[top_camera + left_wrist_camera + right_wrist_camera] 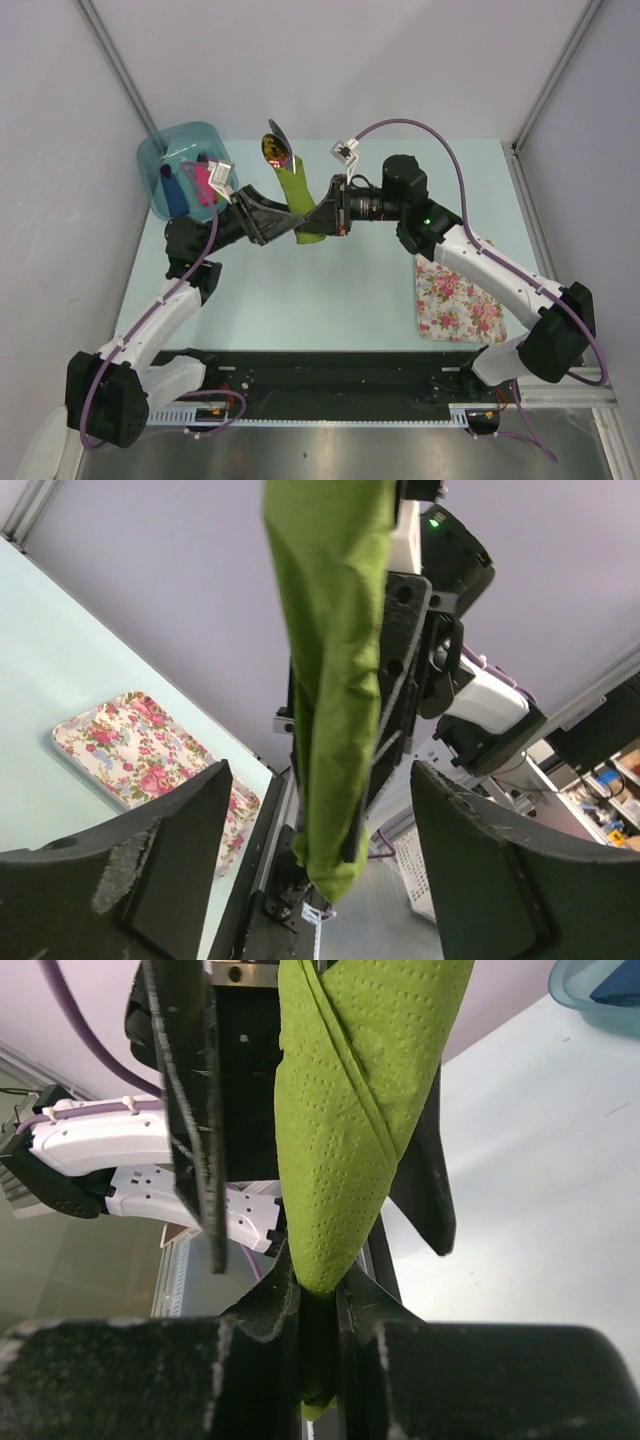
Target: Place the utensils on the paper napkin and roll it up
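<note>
Right hand (318, 1305) is seen pinched shut on the lower tip of the paper napkin (360, 1130). The napkin is rolled into a slim green tube and held in the air above the surface (330, 290). Left hand (318, 780) is spread wide, one finger on either side of the roll, and no contact can be made out.

A dark head of the utensils (277, 150) is seen sticking out of the roll's far end.

The paper is judged light, soft and easily crushed or torn, and the wrapped flap could spring loose if left unpinned. The cutlery inside is judged stiff, slim and smooth, so it might slide out if the roll is tipped. A hold is best taken at mid-length, across the overlapping flap, where the handles back the paper.

Both arms are reached forward and bent inward so that the wrists meet nose to nose over the middle of the surface. The roll slants away towards the blue tub (165, 150) at the far left. The floral mat (458, 300) lies by the right arm.
</note>
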Controlling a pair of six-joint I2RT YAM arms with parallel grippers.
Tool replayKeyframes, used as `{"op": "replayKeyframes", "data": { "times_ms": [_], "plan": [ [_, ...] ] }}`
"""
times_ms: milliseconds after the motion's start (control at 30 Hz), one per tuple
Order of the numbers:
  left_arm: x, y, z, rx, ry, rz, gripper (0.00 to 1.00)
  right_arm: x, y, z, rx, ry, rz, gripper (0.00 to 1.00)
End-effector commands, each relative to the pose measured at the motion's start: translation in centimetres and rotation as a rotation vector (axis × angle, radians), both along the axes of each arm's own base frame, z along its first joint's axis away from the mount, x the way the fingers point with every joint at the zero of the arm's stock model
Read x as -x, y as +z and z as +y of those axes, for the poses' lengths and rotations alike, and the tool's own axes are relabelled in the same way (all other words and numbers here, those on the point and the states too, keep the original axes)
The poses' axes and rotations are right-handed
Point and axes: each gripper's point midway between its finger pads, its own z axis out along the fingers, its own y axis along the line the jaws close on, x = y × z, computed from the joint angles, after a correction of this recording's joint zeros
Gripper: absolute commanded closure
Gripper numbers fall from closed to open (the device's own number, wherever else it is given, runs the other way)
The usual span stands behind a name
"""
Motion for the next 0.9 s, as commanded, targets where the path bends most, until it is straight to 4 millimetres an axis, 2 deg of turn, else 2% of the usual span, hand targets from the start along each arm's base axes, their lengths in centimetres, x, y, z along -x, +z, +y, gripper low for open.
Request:
{"op": "replayKeyframes", "data": {
  "times_ms": [0, 133, 267, 300, 433, 600, 700, 867],
  "plan": [
    [0.1, 2.2, -0.4, 0.054, 0.000, -0.038, 0.28, 0.5, 3.9, 0.2, -0.101, 0.021, -0.104, 1.00],
    [0.3, 2.6, -0.6, 0.066, -0.015, -0.036, 0.49, 0.6, 3.6, 0.3, -0.099, 0.026, -0.101, 1.00],
    [0.2, 3.0, -0.6, 0.080, -0.019, -0.028, 0.60, 0.6, 3.4, 0.3, -0.098, 0.026, -0.100, 1.00],
    [0.3, 3.1, -0.6, 0.085, -0.023, -0.022, 0.60, 0.6, 3.4, 0.3, -0.098, 0.028, -0.100, 1.00],
    [0.1, 3.5, -0.6, 0.100, -0.018, -0.015, 0.49, 0.6, 3.3, 0.4, -0.098, 0.026, -0.100, 1.00],
    [-0.1, 3.7, -0.6, 0.106, -0.017, -0.008, 0.49, 0.6, 3.4, 0.4, -0.101, 0.026, -0.099, 1.00],
    [-0.3, 3.7, -0.6, 0.109, -0.015, 0.001, 0.57, 0.7, 3.1, 0.4, -0.090, 0.027, -0.106, 1.00],
    [-0.4, 3.9, -0.6, 0.115, -0.011, 0.008, 0.80, 0.7, 2.8, 0.4, -0.075, 0.023, -0.114, 1.00]
  ]
}}
